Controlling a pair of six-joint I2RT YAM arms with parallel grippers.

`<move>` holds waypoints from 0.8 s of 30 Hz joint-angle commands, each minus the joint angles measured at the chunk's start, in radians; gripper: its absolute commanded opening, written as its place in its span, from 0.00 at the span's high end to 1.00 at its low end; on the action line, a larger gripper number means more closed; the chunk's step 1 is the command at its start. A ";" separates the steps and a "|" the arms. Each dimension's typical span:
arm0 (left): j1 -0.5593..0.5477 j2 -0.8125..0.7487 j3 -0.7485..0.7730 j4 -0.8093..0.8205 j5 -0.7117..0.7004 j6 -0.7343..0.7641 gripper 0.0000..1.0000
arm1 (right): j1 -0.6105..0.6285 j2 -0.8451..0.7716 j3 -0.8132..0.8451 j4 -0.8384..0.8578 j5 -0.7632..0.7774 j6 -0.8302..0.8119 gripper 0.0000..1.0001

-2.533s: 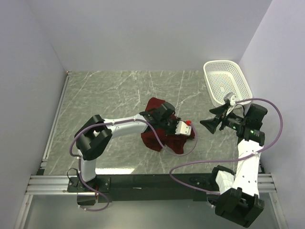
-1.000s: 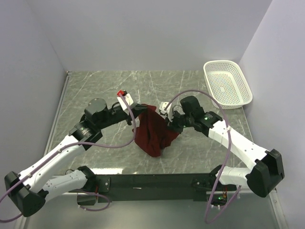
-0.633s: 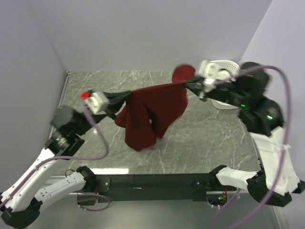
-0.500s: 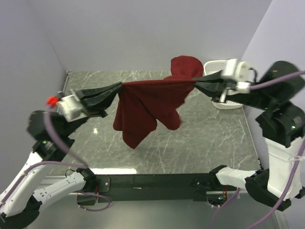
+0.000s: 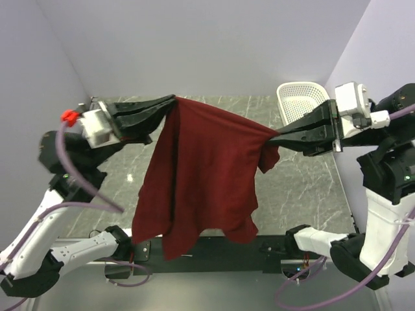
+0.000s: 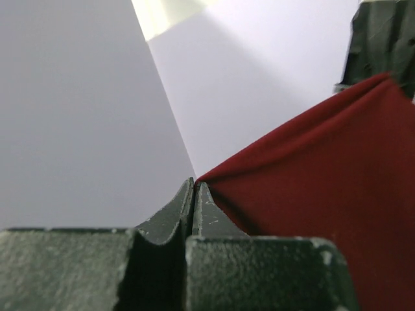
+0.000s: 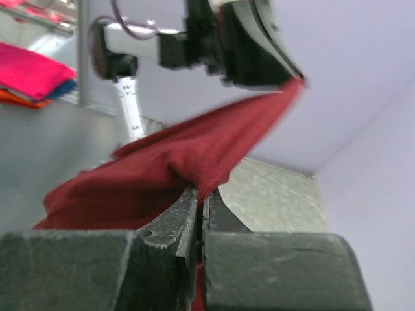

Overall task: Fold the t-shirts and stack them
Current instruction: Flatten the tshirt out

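Top external showed the shirt (image 5: 201,175), bunched on the bench (image 5: 305,188) moments earlier, now hoisted and spread above its middle between left hand (image 5: 171,102) and right hand (image 5: 272,139), both clamped on it, seemingly ready for laying flat.

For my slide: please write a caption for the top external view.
Left gripper and right gripper hold the maroon t-shirt stretched above the table.
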 commanded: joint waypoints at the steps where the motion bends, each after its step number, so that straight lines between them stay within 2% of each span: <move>1: 0.032 0.075 -0.102 0.082 -0.174 0.036 0.99 | 0.046 -0.068 -0.144 0.139 -0.041 0.115 1.00; 2: 0.037 0.105 -0.168 0.123 -0.166 0.030 0.99 | 0.072 -0.083 -0.207 0.221 -0.007 0.153 1.00; 3: 0.046 0.137 -0.201 0.152 -0.155 0.000 0.99 | 0.082 -0.094 -0.363 0.284 0.028 0.191 1.00; 5: 0.077 0.241 -0.300 0.217 -0.125 -0.017 0.99 | 0.083 -0.109 -0.512 0.437 0.146 0.283 1.00; 6: 0.089 0.276 -0.333 0.290 -0.144 -0.054 0.99 | 0.077 -0.112 -0.666 0.490 0.185 0.318 1.00; 8: 0.150 0.387 -0.428 0.384 -0.167 -0.120 0.97 | 0.073 -0.125 -0.807 0.528 0.370 0.251 1.00; 9: 0.173 0.425 -0.451 0.455 -0.177 -0.187 0.94 | 0.063 -0.125 -0.938 0.541 0.434 0.231 1.00; 12: 0.249 0.552 -0.451 0.452 -0.209 -0.246 0.62 | 0.002 -0.054 -1.094 0.562 0.729 0.231 0.98; 13: 0.266 0.589 -0.433 0.406 -0.213 -0.246 0.46 | -0.063 -0.013 -1.097 0.541 0.783 0.245 0.95; 14: 0.269 0.597 -0.396 0.381 -0.236 -0.234 0.38 | -0.107 0.089 -1.069 0.470 0.829 0.253 0.86; 16: 0.269 0.585 -0.353 0.335 -0.255 -0.217 0.20 | -0.208 0.239 -1.018 0.380 0.845 0.225 0.75; 18: 0.269 0.558 -0.330 0.301 -0.285 -0.199 0.09 | -0.251 0.291 -0.999 0.325 0.806 0.207 0.61; 20: 0.270 0.504 -0.304 0.225 -0.283 -0.185 0.07 | -0.260 0.270 -1.021 0.343 0.817 0.127 0.55; 21: 0.270 0.481 -0.299 0.187 -0.255 -0.166 0.07 | -0.257 0.251 -1.039 0.349 0.811 0.101 0.41; 24: 0.270 0.386 -0.295 -0.011 -0.198 -0.125 0.08 | -0.239 0.178 -1.036 0.320 0.805 -0.037 0.22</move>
